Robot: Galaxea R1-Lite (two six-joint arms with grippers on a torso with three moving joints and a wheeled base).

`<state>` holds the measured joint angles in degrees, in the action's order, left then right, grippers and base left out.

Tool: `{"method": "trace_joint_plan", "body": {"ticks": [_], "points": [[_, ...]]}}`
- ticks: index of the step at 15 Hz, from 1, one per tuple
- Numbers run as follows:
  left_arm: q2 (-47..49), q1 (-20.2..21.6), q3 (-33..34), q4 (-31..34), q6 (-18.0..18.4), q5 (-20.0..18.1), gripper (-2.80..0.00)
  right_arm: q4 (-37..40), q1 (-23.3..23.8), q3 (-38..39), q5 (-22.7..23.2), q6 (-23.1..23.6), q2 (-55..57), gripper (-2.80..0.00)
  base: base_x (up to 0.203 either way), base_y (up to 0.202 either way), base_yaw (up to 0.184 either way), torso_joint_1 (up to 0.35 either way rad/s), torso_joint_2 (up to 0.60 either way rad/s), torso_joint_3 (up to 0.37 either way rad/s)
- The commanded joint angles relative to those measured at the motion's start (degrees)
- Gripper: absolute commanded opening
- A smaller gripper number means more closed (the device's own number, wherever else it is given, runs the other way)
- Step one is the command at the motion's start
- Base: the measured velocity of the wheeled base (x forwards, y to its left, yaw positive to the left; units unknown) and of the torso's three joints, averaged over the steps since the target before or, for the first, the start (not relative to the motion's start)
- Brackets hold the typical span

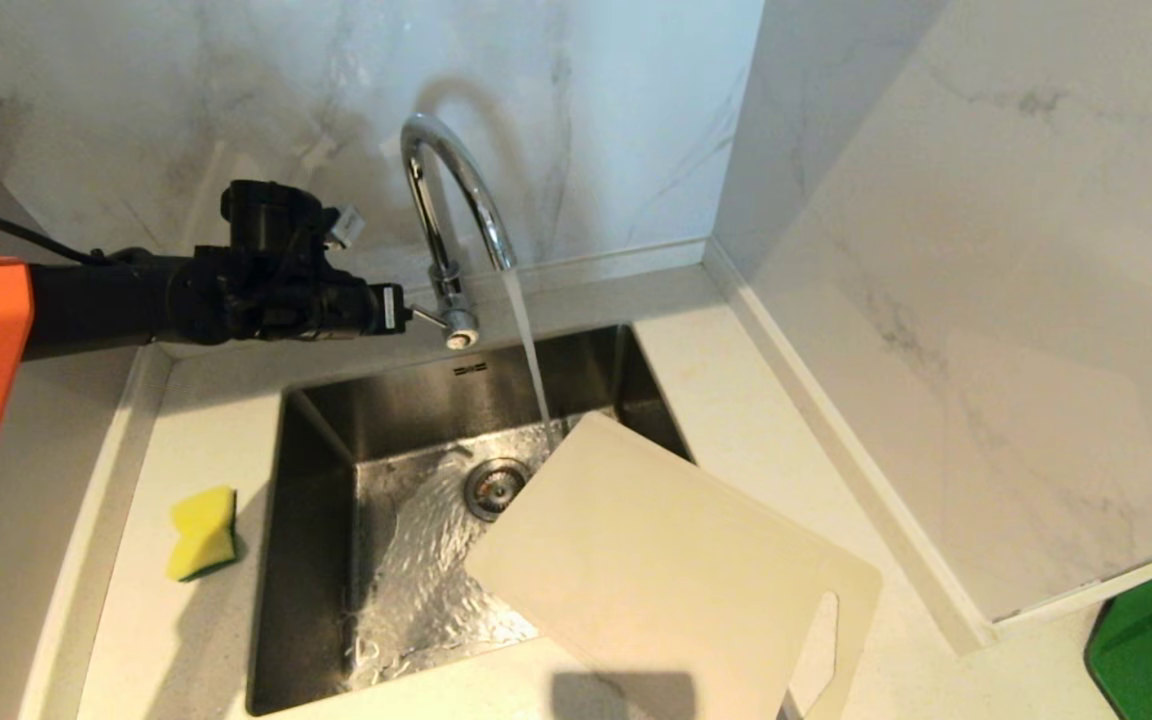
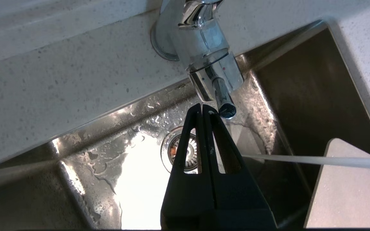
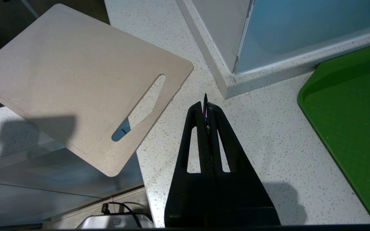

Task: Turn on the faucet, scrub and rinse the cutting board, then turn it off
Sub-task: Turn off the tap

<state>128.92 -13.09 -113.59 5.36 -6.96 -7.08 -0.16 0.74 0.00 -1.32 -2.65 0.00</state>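
Head view shows me the cutting board (image 1: pixel 676 560), cream-white with a slot handle, lying tilted across the sink's (image 1: pixel 316 440) right rim, one corner over the basin, handle end on the counter (image 1: pixel 736 400). Water runs from the faucet (image 1: pixel 451 200) into the wet basin beside the drain (image 1: pixel 494 488). My left gripper (image 2: pixel 202 110), fingers pressed together, sits at the faucet lever (image 2: pixel 223 99). My right gripper (image 3: pixel 205 104), also pressed together, hangs over the counter. A sponge (image 1: pixel 203 532) lies left of the sink.

Evenly bright head view; soft shadow thrown on the marble wall (image 1: pixel 576 110) behind the faucet (image 1: pixel 451 200). Strong white glare off the wet sink floor (image 2: pixel 140 179). Dark shadow cast across the cutting board (image 3: pixel 75 80).
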Motion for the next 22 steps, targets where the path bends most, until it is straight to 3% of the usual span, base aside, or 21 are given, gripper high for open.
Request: {"method": "trace_joint_plan", "body": {"ticks": [1,4,9,15,18,22], "points": [[-0.48,0.0,0.04,1.96,-0.07,0.14,-2.8,-0.02,0.05,0.09,0.0,0.01,-0.09,-2.8,0.0,0.0,0.0,0.0,0.0,0.0],[-1.45,-0.16,-0.04,6.61,-2.02,-0.18,-2.8,-0.02,-0.02,0.09,0.0,0.01,-0.09,-2.8,0.0,0.0,0.0,0.0,0.0,0.0],[-1.65,-1.91,-0.1,6.55,-6.04,-0.69,-2.8,-0.02,-0.04,0.09,0.0,0.01,-0.09,-2.8,0.0,0.0,0.0,0.0,0.0,0.0],[0.39,-2.73,-0.14,1.47,-5.27,1.81,-2.8,-0.02,0.05,0.09,0.0,0.01,-0.09,-2.8,0.0,0.0,0.0,0.0,0.0,0.0],[1.07,-2.73,-0.14,1.15,-2.54,3.65,-2.8,-0.02,0.04,0.09,0.0,0.01,-0.09,-2.8,0.0,0.0,0.0,0.0,0.0,0.0],[1.33,-2.73,-0.22,1.06,-2.62,3.66,-2.8,-0.02,0.0,0.09,0.0,0.01,-0.09,-2.8,0.0,0.0,0.0,0.0,0.0,0.0]]}}
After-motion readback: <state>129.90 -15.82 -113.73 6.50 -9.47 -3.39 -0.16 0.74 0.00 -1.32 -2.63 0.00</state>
